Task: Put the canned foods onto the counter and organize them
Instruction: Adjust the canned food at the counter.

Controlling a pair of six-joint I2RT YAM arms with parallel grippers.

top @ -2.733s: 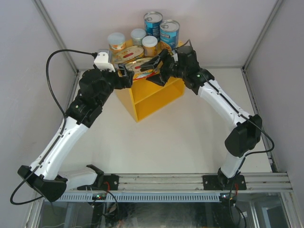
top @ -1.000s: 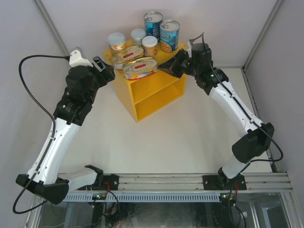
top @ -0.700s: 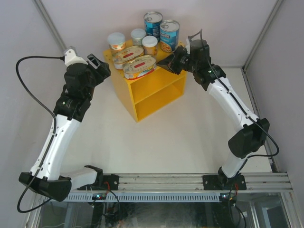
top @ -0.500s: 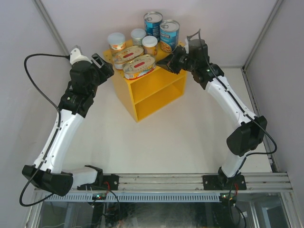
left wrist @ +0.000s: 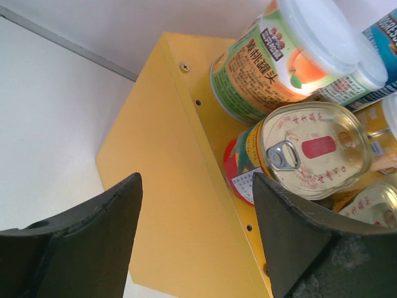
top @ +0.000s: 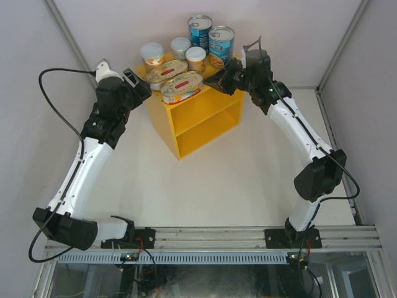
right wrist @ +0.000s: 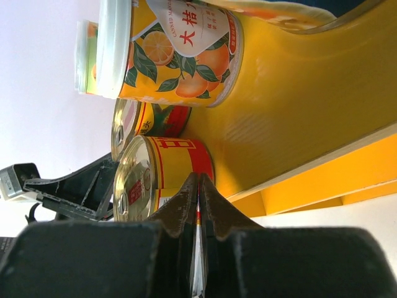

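Two arms reach toward the yellow shelf (top: 208,121) in the upper middle of the top view. The left arm (top: 84,174) rises from its base at lower left, leans up the left side of the frame and bends right at the wrist, so the left fingers (top: 140,87) sit just beside the shelf's upper left corner. They are released, spread apart with nothing between them; the left wrist view shows the shelf's yellow side in the gap. Seven cans (top: 196,59) stand on the shelf top: three pale-lidded cans (top: 152,53) at left and back, two oval tins (top: 166,70) lying flat before them, the front tin (top: 183,87) at the near edge, and two blue cans (top: 221,42) upright at back right. The right fingers (top: 221,79) are clenched tight on nothing, pointing left at the shelf's right top edge, near the front tin; whether they touch it I cannot tell. The right arm (top: 298,133) runs from them down to an elbow at right centre, then back to its base at the white desk's (top: 217,186) near edge.

A few seconds back both pairs of fingers met over the front tin; now each has drawn off to its own side. Over the last second the left wrist has swung rightward, nearer the shelf; the right arm has barely shifted.
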